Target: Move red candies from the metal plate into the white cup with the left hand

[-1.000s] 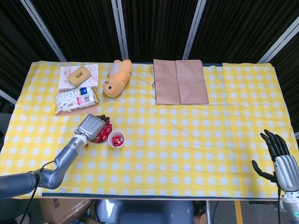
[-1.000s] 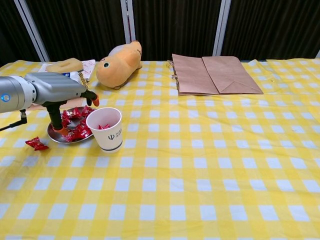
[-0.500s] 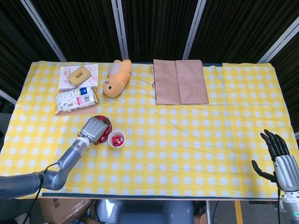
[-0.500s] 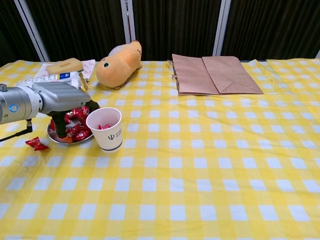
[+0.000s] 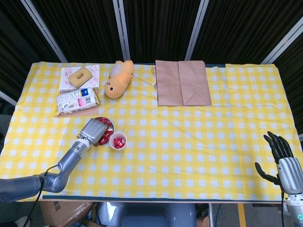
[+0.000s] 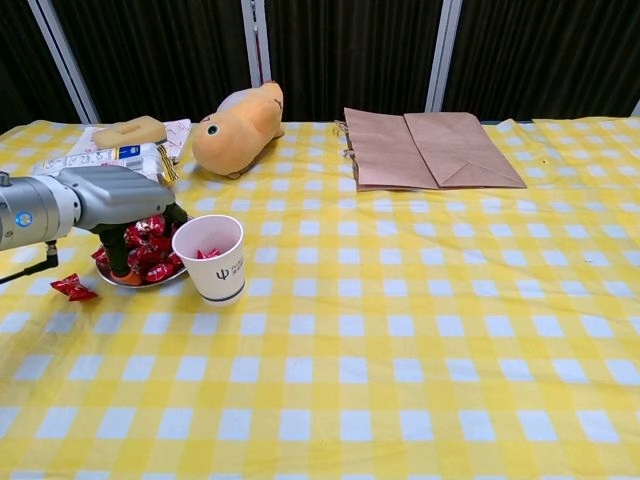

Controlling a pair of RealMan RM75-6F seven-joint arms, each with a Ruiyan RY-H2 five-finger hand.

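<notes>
The metal plate (image 6: 152, 283) lies near the table's left front and holds a pile of red candies (image 6: 150, 246). Just right of it stands the white cup (image 6: 214, 258), with several red candies inside (image 5: 118, 141). My left hand (image 6: 112, 201) hangs over the plate's left part, its fingers (image 6: 119, 262) reaching down among the candies; whether they pinch one is hidden. In the head view this left hand (image 5: 93, 130) covers most of the plate (image 5: 99, 118). My right hand (image 5: 283, 155) stands at the table's right front corner, fingers apart, holding nothing.
One loose red candy (image 6: 74, 288) lies on the cloth left of the plate. Behind are a plush toy (image 6: 240, 118), a flat brown paper bag (image 6: 430, 147), a snack packet (image 5: 75, 100) and a bread piece on paper (image 5: 80, 75).
The left hand lowered a little over the plate; its raised finger came down into the candies. The right hand has not moved.
</notes>
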